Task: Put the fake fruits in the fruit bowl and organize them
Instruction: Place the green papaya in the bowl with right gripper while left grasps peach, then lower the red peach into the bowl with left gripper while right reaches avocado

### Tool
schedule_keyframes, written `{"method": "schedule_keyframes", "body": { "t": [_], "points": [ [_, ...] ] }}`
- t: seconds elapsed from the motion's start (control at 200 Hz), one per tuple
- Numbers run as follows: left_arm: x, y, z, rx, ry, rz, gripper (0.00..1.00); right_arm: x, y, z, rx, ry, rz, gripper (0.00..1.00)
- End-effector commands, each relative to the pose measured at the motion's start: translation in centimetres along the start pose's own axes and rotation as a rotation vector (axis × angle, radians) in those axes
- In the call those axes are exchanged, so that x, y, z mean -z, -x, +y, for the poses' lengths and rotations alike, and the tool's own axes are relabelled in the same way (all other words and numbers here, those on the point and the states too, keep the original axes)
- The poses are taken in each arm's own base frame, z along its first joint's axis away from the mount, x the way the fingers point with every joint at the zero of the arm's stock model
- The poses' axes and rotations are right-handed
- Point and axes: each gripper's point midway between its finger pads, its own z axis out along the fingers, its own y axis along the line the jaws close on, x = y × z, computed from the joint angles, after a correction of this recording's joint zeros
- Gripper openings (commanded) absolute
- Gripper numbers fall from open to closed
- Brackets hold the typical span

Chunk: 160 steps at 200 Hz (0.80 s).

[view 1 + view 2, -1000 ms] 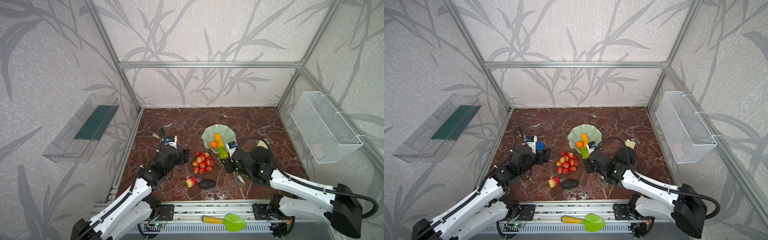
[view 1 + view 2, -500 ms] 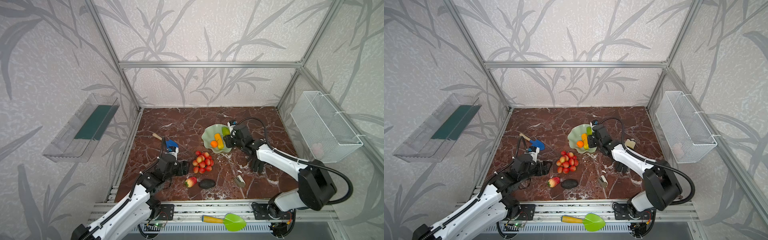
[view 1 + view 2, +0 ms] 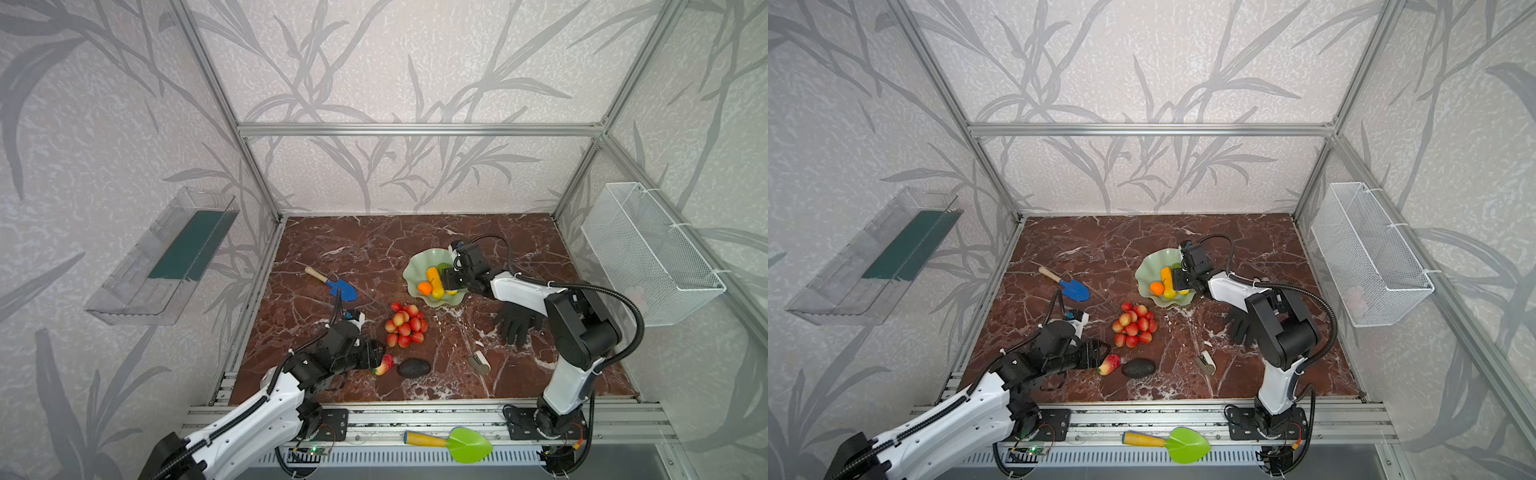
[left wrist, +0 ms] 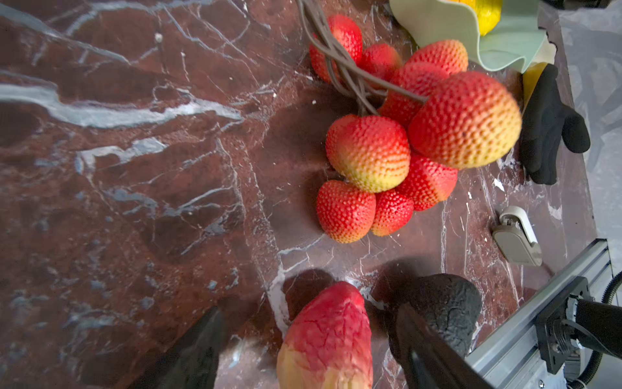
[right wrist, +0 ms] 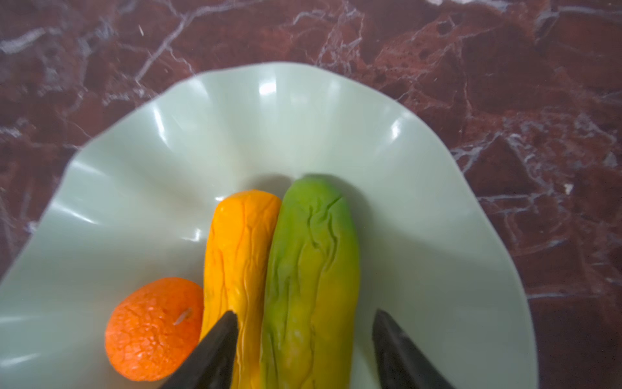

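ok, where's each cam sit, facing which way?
Top views: high at the front, facing down and back over the table; left arm, right arm show.
Left wrist: on that arm, looks past left fingers at strawberry, avocado.
Right wrist: on its arm, looks down past right fingers into fruit bowl.
Shared: all views show that bowl.

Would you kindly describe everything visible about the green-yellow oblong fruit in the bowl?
The green-yellow oblong fruit looks like wrinkled soft plastic, green at one end fading to yellow. It lies flat in the fruit bowl, lengthwise against the orange-yellow oblong. The right gripper straddles its yellow end, jaws open.
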Motion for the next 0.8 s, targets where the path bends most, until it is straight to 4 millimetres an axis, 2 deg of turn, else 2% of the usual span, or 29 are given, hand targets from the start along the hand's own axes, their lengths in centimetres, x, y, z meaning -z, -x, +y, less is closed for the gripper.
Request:
{"method": "schedule_keyframes", "body": {
  "t": [0.0,0.07,0.19,0.335,0.455,0.58,0.795],
  "points": [
    [-0.8,-0.7,-0.3,0.013,-0.012,0.017,0.81,5.0,5.8,1.5,0.018,0.048,-0.180,0.78],
    [-1.3,-1.3,-0.5,0.005,-0.010,0.040,0.81,7.4,6.9,1.7,0.025,0.054,-0.237,0.82],
    [-2.3,-2.2,-0.4,-0.007,0.006,0.070,0.78,10.6,7.3,1.9,0.026,0.071,-0.301,0.85],
    [-3.1,-3.0,-0.8,-0.018,0.007,0.123,0.54,13.3,6.3,1.8,0.009,0.090,-0.337,0.85],
    [-3.0,-2.9,-1.1,-0.020,0.006,0.128,0.38,14.3,4.5,1.6,0.005,0.091,-0.322,0.84],
    [-1.0,-0.6,-2.1,-0.056,-0.002,0.045,0.35,14.4,1.7,1.9,0.028,0.088,-0.267,0.83],
    [4.7,6.4,-6.1,-0.193,-0.030,-0.164,0.36,14.1,-3.5,2.8,0.073,0.099,-0.151,0.81]
  ]
}}
